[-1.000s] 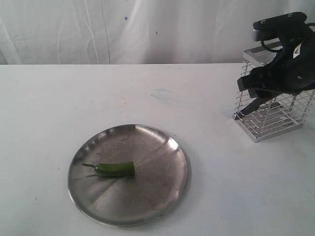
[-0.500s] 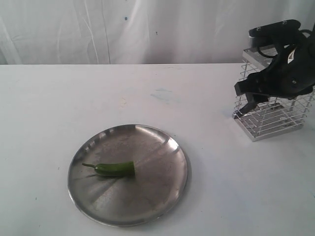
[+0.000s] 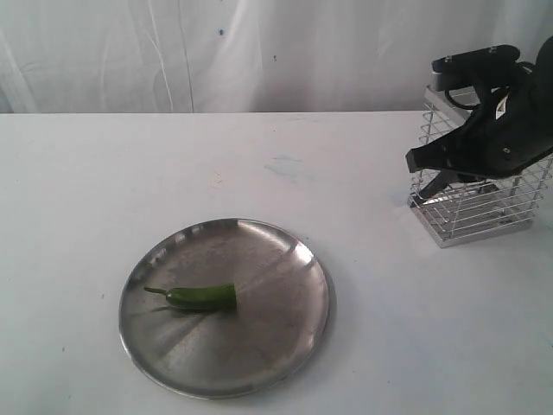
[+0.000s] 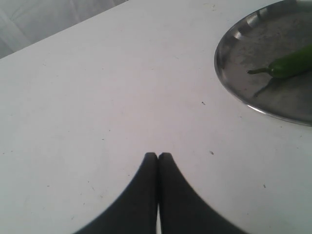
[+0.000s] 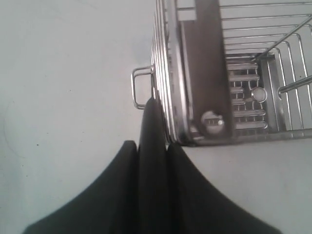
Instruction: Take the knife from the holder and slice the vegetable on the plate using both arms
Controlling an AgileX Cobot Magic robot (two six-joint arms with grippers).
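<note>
Right wrist view: my right gripper (image 5: pixel 151 146) pinches the knife (image 5: pixel 148 117) beside the holder (image 5: pixel 204 73); my left gripper (image 4: pixel 158 156) is clenched empty.

No words, numbers or signs can be read anywhere. There is one small pale label (image 3: pixel 500 105) on the arm (image 3: pixel 518 130), just above the right pincer (image 5: pixel 151 146). It is too small and blurry to read.
</note>
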